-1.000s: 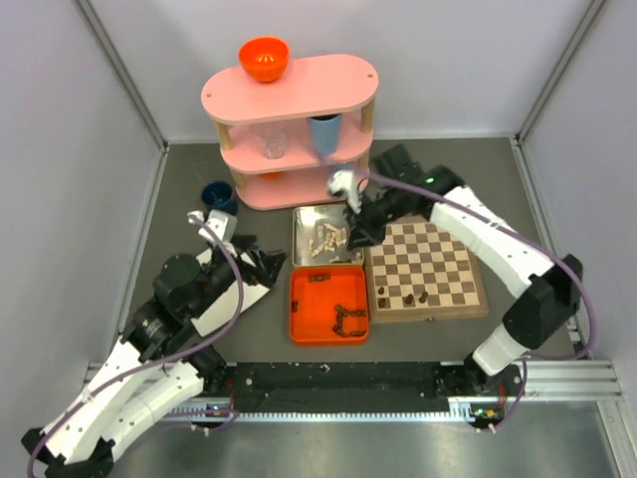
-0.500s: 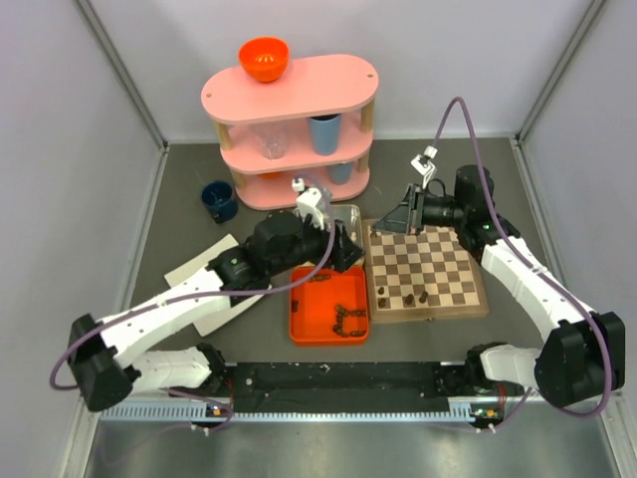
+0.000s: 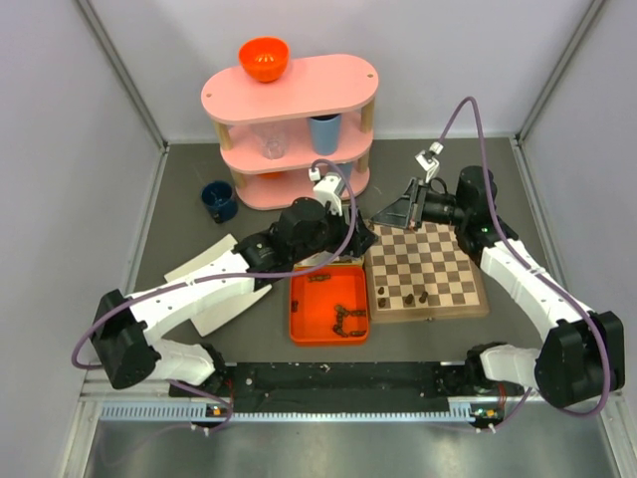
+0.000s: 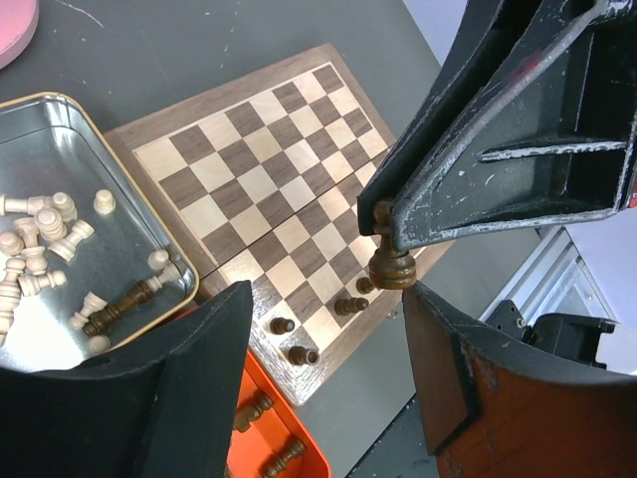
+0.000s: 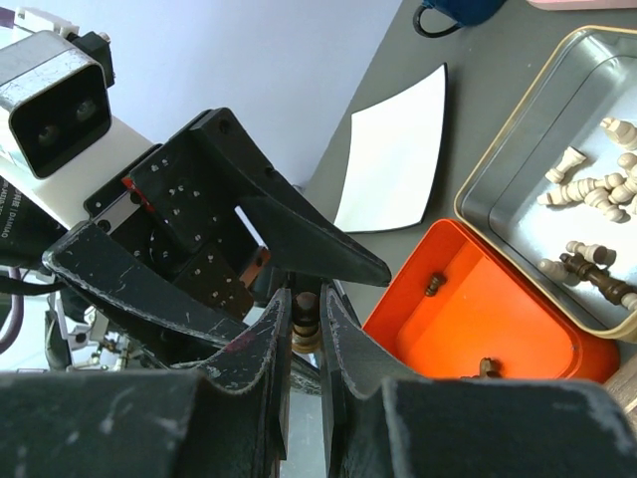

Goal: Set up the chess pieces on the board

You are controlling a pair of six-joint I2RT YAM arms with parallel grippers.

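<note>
Nearby, silver tin, orange tray, board

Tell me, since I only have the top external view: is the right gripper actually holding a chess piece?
Observer: Yes. The right wrist view shows the right gripper shut on a dark brown piece, which is upright between its fingers.
Operator: And the tin? The left arm mostly covers it for me.
Observer: The left wrist view shows the tin holding a heap of cream pieces, with at least one stray dark piece lying flat among them.
</note>
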